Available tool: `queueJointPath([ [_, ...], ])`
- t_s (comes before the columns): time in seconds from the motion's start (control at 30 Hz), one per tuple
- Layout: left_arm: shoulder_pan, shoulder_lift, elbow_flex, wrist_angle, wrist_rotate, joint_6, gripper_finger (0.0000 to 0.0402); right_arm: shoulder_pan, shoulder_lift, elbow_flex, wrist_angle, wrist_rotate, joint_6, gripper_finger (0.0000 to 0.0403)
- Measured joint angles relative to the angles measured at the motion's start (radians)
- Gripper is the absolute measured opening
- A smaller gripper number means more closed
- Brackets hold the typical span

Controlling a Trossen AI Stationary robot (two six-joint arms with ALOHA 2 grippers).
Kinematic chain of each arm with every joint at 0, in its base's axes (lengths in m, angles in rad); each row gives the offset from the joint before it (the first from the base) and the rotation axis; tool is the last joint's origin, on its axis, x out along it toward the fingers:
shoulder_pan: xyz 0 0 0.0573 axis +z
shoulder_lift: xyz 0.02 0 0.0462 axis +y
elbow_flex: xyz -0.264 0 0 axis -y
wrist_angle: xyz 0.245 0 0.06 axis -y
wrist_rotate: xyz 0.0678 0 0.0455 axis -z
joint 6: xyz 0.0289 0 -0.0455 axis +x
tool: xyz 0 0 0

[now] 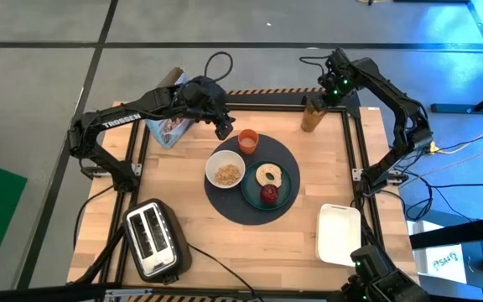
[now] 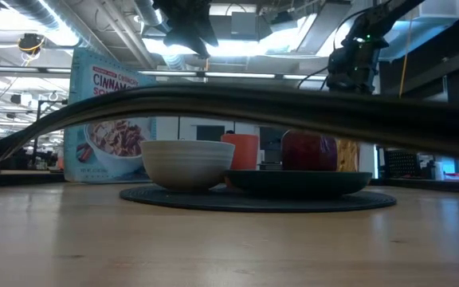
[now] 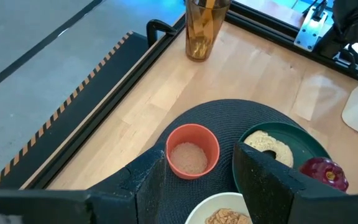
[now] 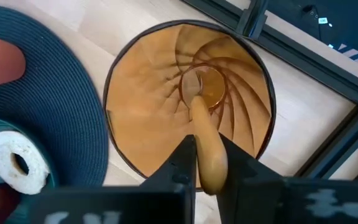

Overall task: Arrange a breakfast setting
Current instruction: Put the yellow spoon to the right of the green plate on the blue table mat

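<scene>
"When you look from above, where is everything?"

"The dark round mat (image 1: 252,176) sits in the middle of the table. On it are the small white bowl (image 1: 225,169) with cereal (image 1: 226,174), the small orange cup (image 1: 248,141) and the teal plate (image 1: 268,186) with the pale ring-shaped bread (image 1: 269,175) and the red fruit (image 1: 269,195). The left gripper (image 1: 222,126) hangs just beside the cup. The right gripper (image 1: 329,91) is above the tall holder (image 1: 311,113) at the far edge. The arm says TROSSEN."

"And from table height?"

"The cereal box (image 2: 110,115) stands behind the bowl. I can read CINNAM on it."

"What does the left wrist show?"

"Its fingers (image 3: 269,180) stand apart, with nothing between them. The cup is right ahead, with something pale and grainy in it."

"And the right wrist?"

"It looks straight down into the holder. The wooden spoon (image 4: 204,127) stands upright inside, handle up. The fingers (image 4: 178,165) are closed on the handle. I think the spoon has to be lifted straight up, and the right arm is nearer."
</scene>
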Motion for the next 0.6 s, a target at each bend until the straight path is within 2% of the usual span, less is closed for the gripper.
queueJointPath([
  [0.13,0.000,0.000,0.000,0.000,0.000,0.000,0.0182,0.000,-0.001,0.005,-0.002,0.000,-0.011,0.0011],
  [0.33,0.002,0.000,0.000,0.001,0.000,0.000,0.0182,0.000,-0.001,0.057,-0.033,0.000,-0.027,0.0018],
  [0.6,0.004,0.000,0.000,0.012,0.000,0.000,0.0182,0.000,-0.001,0.213,-0.172,-0.018,-0.035,0.0012],
])
